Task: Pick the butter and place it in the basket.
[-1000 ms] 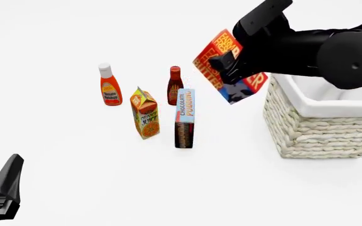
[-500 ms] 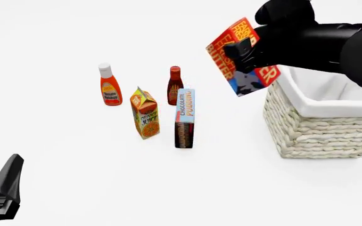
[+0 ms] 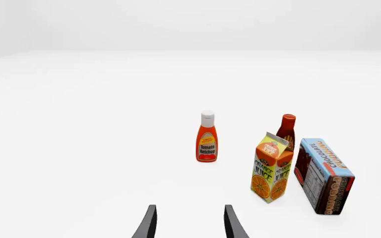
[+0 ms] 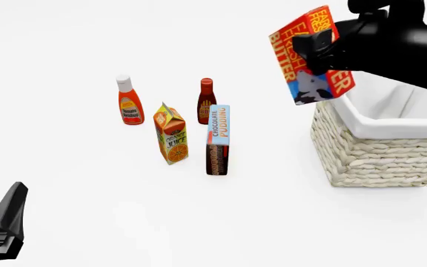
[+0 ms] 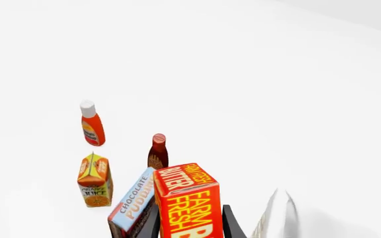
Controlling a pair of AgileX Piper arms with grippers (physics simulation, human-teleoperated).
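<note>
Now butter (image 4: 311,55) up in my right jaws, tilted, by the basket (image 4: 380,147) near rim.

Right gripper (image 4: 319,50) clenched on box's flat faces; stiff card, looks light, prob slick print, so grip mid-box and keep it square. Left gripper (image 3: 189,225) low, jaws apart, holding nothing. Worktop (image 4: 87,194) plain white w/ room; pudding box (image 4: 217,139), juice carton (image 4: 170,134) well apart from basket.

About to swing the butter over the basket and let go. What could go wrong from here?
1. The butter hangs tilted in the right end effector, its lower corner close above the basket rim; it might clip the near wall if lowered now.
2. Released this early, it could drop outside, beside the basket.
3. The tilt suggests an off-centre grip, so it may slip or twist.
</note>
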